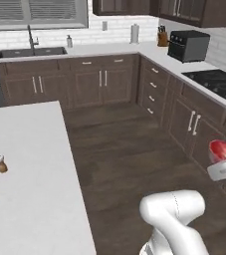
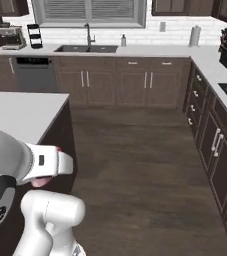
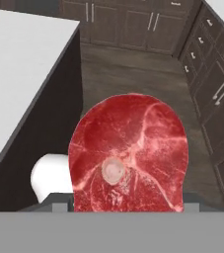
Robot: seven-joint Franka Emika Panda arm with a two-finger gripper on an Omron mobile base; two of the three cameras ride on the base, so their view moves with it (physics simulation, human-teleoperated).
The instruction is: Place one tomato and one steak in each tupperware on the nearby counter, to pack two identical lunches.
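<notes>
A raw red steak (image 3: 129,153) with a small round bone hangs over the dark wooden floor, with my gripper (image 1: 224,167) shut on it; the steak hides the fingertips in the hand view. In the left base view the steak (image 1: 223,150) shows at the right edge, close to the cabinet fronts below the long pale counter (image 1: 109,50). A sliver of the steak (image 2: 40,182) shows under the white hand in the right base view. The tomato and the tupperware are out of view.
A white-topped island (image 1: 30,199) lies to the left with two small shakers (image 1: 2,163) on it. The counter carries a sink (image 1: 31,52), a paper towel roll (image 1: 134,33), a black toaster oven (image 1: 188,45) and a cooktop (image 1: 216,82). Open floor (image 2: 145,165) lies between.
</notes>
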